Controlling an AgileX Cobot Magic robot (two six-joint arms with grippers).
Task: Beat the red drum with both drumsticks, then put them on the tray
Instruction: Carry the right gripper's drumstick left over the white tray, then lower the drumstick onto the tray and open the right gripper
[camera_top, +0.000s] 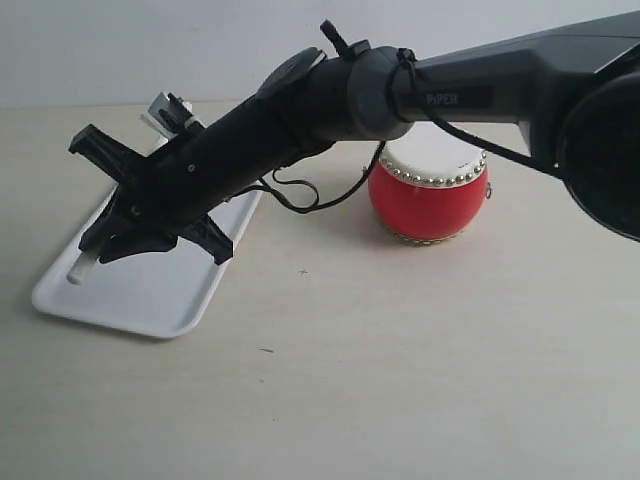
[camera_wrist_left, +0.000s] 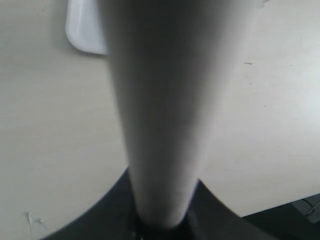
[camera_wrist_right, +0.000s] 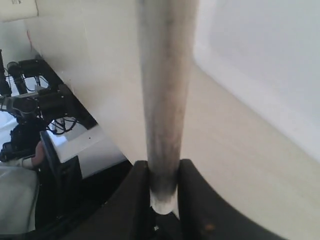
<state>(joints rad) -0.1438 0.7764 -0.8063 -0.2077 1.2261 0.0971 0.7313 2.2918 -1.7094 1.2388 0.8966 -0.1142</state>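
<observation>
Beige tabletop (camera_top: 420, 380), pale wall (camera_top: 150, 50) behind; L fingers (camera_wrist_left: 100, 222) & R fingers (camera_wrist_right: 132, 200) each pinch a drumstick (camera_wrist_right: 165, 100).

The arm (camera_top: 230, 150) has a matte black, tube-shaped forearm ending in a rounded dark grey joint (camera_top: 365, 95). Just beside that joint, a boxy grey link (camera_top: 520, 85) carries pale "PIPER" lettering. A thin black cable (camera_top: 303, 209) loops below the joint. At the forearm's end away from the joint, the black pincer (camera_top: 110, 245) has angular, flared parts.
</observation>
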